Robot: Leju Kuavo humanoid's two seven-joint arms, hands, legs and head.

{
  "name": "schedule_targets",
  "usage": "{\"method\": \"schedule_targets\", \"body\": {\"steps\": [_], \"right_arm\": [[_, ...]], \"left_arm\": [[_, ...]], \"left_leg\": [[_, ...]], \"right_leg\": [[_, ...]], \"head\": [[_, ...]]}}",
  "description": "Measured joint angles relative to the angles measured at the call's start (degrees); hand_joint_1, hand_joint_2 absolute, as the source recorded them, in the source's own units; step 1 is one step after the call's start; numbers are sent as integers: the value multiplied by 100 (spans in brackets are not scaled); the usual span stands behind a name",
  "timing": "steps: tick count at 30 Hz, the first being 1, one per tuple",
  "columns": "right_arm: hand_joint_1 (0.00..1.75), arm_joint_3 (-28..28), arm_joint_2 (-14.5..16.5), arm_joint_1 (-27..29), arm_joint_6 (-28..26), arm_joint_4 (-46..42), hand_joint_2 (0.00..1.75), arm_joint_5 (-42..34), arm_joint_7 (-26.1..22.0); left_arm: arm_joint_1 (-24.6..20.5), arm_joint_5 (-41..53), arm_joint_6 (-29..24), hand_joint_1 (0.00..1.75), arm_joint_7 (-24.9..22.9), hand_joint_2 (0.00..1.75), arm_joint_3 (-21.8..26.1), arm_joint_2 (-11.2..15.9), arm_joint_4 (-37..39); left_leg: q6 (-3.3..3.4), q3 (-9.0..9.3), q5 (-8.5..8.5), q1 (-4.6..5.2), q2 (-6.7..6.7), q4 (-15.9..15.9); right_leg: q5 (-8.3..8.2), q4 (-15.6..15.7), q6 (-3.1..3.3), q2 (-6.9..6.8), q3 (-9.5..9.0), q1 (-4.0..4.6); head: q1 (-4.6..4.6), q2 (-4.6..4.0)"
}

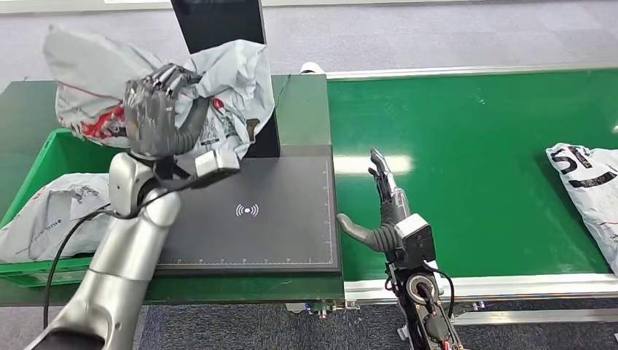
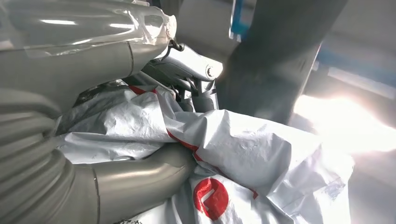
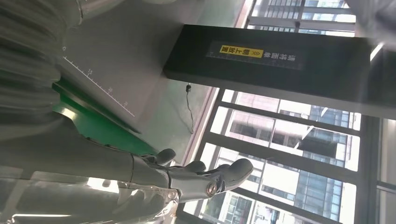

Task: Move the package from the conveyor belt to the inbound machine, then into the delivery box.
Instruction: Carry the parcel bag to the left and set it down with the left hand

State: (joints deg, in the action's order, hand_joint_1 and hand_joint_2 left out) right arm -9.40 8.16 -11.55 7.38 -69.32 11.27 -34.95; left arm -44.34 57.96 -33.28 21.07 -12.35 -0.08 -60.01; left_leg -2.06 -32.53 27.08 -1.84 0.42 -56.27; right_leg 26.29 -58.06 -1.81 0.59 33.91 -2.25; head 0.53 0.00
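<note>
My left hand (image 1: 154, 109) grips a crumpled grey package (image 1: 226, 80) with red and black print and holds it up above the left end of the black inbound machine pad (image 1: 291, 226), by the green delivery box (image 1: 55, 149). The left wrist view shows the thumb (image 2: 140, 175) pressed into the package (image 2: 243, 149). My right hand (image 1: 386, 200) hangs over the green conveyor belt (image 1: 474, 146) just right of the pad, fingers straight and apart, holding nothing. The right wrist view shows those fingers (image 3: 205, 175) empty.
A second grey package (image 1: 51, 211) lies inside the green box. Another package (image 1: 590, 186) lies on the belt at the far right. The machine's black upright post (image 1: 218, 25) stands behind the pad, its labelled head (image 3: 275, 65) in the right wrist view.
</note>
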Motion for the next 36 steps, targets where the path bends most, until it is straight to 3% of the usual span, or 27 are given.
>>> {"method": "schedule_targets", "body": {"steps": [4,9,15,19,23,29,36], "right_arm": [[0,1,-18,80,5,1,175,38,-16],[0,-5,-33,143,9,12,175,70,-27],[0,-38,-56,254,-20,11,175,68,-9],[0,-41,-79,313,-34,9,175,54,25],[0,-67,-96,322,-42,10,175,44,33],[0,-158,-103,318,7,10,175,17,48],[0,-222,-102,260,52,12,175,16,92]], "left_arm": [[-685,39,87,175,-125,175,144,92,1159],[-1160,-65,149,175,-95,175,295,146,2177],[-1490,150,123,175,-1570,175,520,272,3036],[-1520,-77,52,175,-1932,175,881,525,3415],[-1503,-629,162,175,-1941,175,1373,727,3655],[-1286,-1898,558,175,-1790,175,2606,921,3851],[-1053,-2107,876,175,-1746,175,3437,1108,4016]], "left_leg": [[0,-3,1,0,3,0],[0,-13,1,0,2,0],[0,-14,1,0,8,0],[0,-12,1,-1,21,1],[0,-15,1,-1,16,1],[-1,-17,3,-1,23,1],[-1,-17,3,-1,22,2]], "right_leg": [[0,0,0,2,6,0],[1,0,0,3,15,0],[1,-1,1,5,14,0],[0,-2,1,14,18,2],[1,-3,1,13,18,3],[1,-3,1,17,23,2],[1,-3,1,16,22,3]], "head": [[-1,0],[-1,0],[0,0],[-1,0],[0,0],[0,0],[0,0]]}}
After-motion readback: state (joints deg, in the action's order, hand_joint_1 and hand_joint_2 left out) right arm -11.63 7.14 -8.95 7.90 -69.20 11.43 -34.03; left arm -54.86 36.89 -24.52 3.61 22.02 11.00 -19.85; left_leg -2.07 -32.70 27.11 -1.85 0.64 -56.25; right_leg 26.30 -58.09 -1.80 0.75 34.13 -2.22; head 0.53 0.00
